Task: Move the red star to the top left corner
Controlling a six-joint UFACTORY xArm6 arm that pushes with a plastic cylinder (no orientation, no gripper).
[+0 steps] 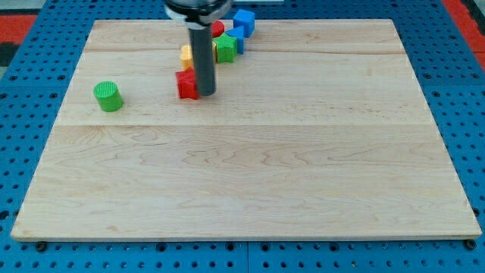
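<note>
A red block (186,84), its shape partly hidden by the rod, sits on the wooden board (242,174) left of centre near the view's top. My tip (206,93) rests on the board touching the red block's right side. This red block, not the red piece (218,29) higher up, is the star.
A cluster sits above the rod near the view's top: a yellow block (186,54), a green star-like block (225,49), a red piece and blue blocks (243,22). A green cylinder (108,96) stands alone at the view's left.
</note>
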